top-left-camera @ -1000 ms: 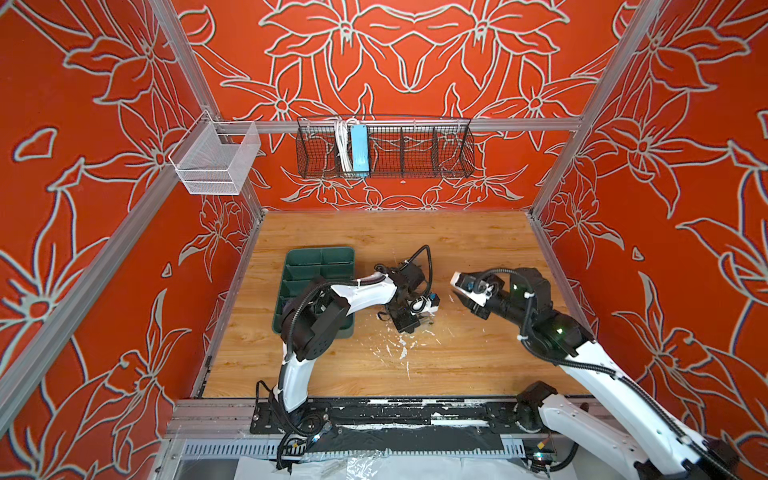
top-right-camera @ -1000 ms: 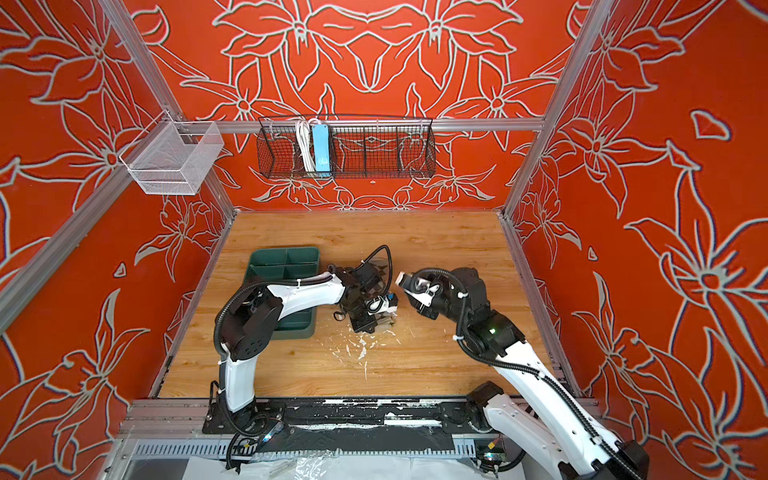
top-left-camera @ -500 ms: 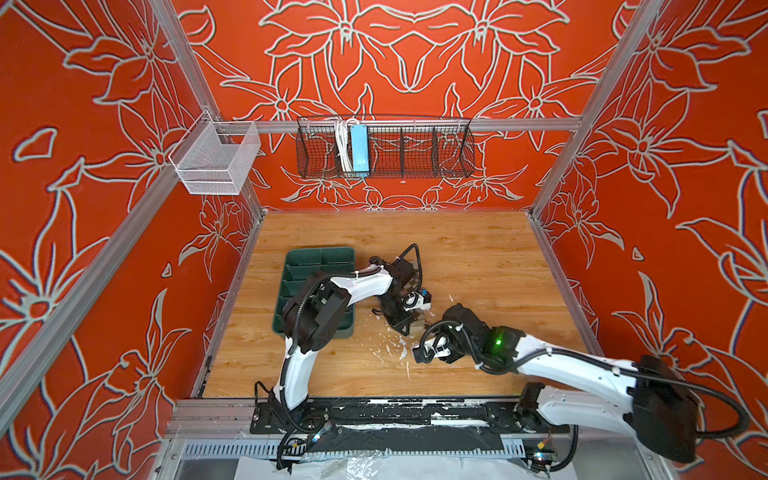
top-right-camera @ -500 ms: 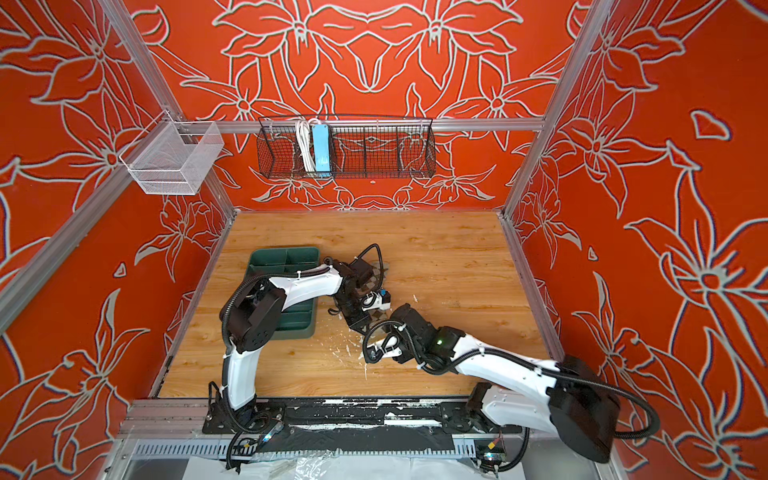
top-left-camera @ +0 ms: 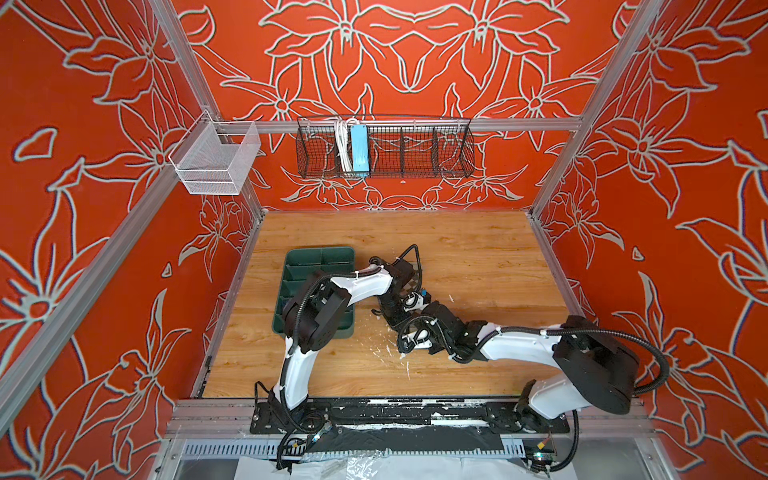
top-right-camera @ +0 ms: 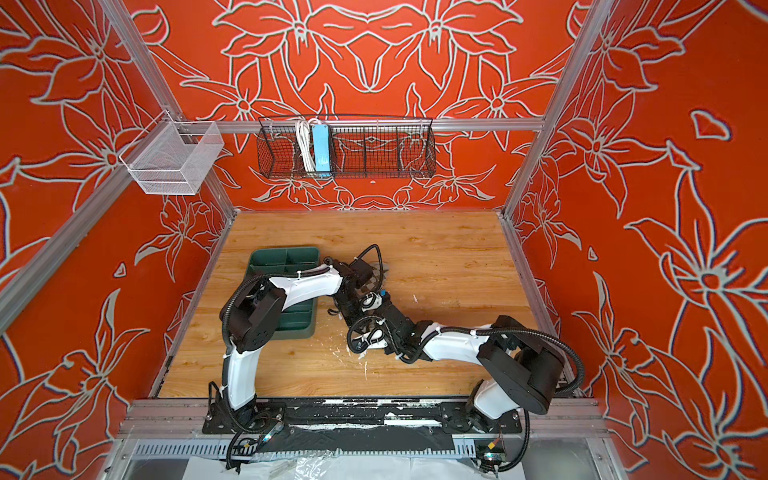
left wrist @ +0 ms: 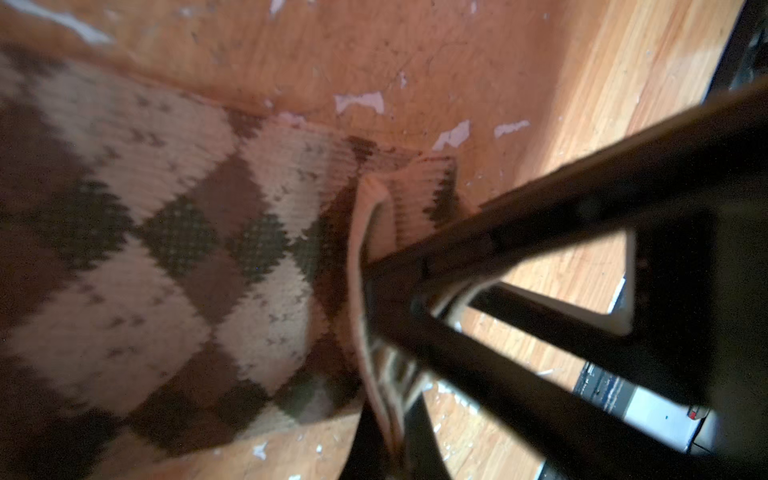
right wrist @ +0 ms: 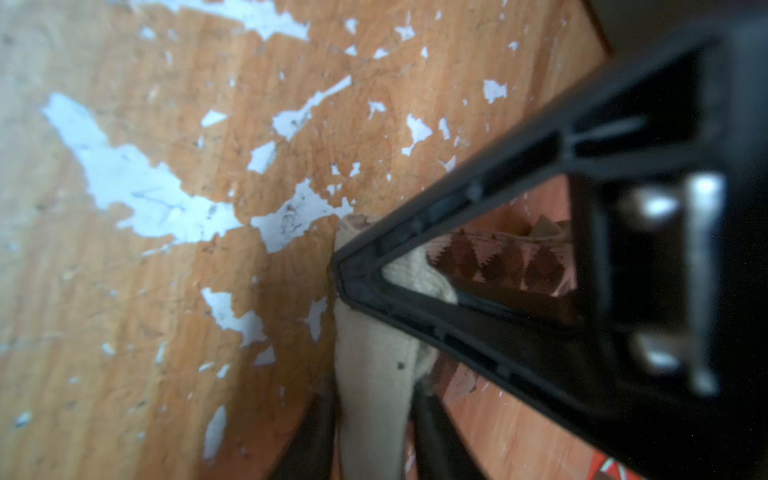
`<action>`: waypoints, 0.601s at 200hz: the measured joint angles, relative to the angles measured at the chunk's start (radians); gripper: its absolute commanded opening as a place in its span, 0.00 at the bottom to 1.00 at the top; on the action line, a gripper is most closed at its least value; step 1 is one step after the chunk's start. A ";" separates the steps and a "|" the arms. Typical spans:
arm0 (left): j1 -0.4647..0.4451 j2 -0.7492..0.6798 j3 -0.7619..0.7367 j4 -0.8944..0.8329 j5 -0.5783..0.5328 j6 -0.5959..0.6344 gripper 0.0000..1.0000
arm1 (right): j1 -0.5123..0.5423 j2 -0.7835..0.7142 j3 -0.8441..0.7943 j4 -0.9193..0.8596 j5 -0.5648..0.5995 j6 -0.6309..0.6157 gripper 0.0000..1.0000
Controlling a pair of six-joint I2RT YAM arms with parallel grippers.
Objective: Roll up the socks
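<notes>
Only one of the socks shows clearly: the argyle sock (left wrist: pixel 174 257), knitted in beige, brown and dark green diamonds. In the left wrist view it lies flat on the worn wooden table (left wrist: pixel 436 62), its plain beige edge (left wrist: pixel 365 232) folded up into a narrow standing band. In the right wrist view the same beige cloth (right wrist: pixel 374 374) rises as a pinched vertical fold, with the diamond pattern (right wrist: pixel 498 257) lying behind it. In both top views the sock is almost wholly hidden under the arms. The purple sock cannot be made out, perhaps because it is covered.
</notes>
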 measured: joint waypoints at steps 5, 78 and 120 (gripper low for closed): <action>0.000 0.000 -0.001 0.002 0.000 0.000 0.00 | 0.000 0.002 0.007 -0.011 -0.001 0.006 0.07; 0.000 -0.226 -0.141 0.128 -0.146 -0.070 0.41 | -0.001 0.005 0.126 -0.300 -0.069 0.091 0.00; 0.005 -0.502 -0.261 0.281 -0.370 -0.106 0.43 | -0.020 0.047 0.212 -0.483 -0.155 0.146 0.00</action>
